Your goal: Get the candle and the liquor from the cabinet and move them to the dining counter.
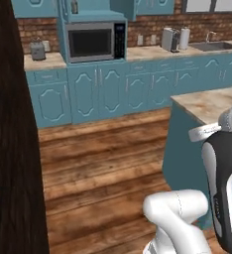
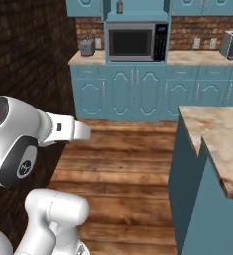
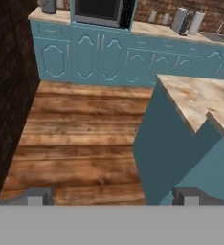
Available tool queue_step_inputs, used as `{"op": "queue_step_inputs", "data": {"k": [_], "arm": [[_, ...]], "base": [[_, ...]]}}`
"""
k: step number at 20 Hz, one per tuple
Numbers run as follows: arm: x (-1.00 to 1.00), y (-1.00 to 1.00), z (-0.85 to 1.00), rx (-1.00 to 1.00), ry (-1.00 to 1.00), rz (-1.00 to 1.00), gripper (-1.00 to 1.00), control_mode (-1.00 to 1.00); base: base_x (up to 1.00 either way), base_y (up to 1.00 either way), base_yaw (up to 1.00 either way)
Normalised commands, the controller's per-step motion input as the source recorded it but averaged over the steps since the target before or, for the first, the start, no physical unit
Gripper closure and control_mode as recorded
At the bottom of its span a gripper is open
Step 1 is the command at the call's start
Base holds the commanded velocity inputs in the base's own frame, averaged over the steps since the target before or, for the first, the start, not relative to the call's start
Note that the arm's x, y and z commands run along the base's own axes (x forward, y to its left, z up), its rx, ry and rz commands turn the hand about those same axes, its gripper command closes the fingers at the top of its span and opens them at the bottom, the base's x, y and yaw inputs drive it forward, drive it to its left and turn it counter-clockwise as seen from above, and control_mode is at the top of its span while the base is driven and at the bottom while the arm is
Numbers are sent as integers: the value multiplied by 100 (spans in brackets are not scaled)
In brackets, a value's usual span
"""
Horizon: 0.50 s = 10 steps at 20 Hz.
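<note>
room: kitchen seen from across the wood floor (image 1: 103,158); brick back wall, run of teal lower cabinets, microwave (image 1: 95,42) set in the wall unit.
dining counter: marble tabletop (image 2: 218,134) on a teal base, close on the robot's right; nothing of the task's on the part in view.
cabinet: teal upper wall cabinet (image 1: 95,10) above the microwave, well apart from the robot. A small dark bottle-like shape (image 2: 120,6) stands in the open section over the microwave; too small to say for sure, my guess is it's the liquor.
candle: can't pick it out at this range.
other bits: toaster (image 1: 37,50) on the small back tabletop left of the microwave; coffee machine, paper towel roll and sink (image 1: 217,46) further right.
step: fetch not yet begun, judging by the layout: robot is at the island end, both items presumably in the cabinet.
next move: base needs to drive across the floor to the microwave wall, then the arm has to reach high to the shelf. Bottle is tall and narrow, so grab it around the body, not the neck.
claw: claw (image 3: 113,196) spread wide, tips far apart at the bottom of the hand view, nothing between them, touching nothing; looks down at the floor and island corner.
</note>
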Motion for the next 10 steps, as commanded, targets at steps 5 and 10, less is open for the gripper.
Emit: {"op": "queue_step_inputs", "data": {"k": [5, 10], "arm": [[0, 0, 0, 0, 0, 0, -100, 100], [0, 0, 0, 0, 0, 0, -100, 100]], "base": [[98, 65, 9], [100, 37, 17]]}}
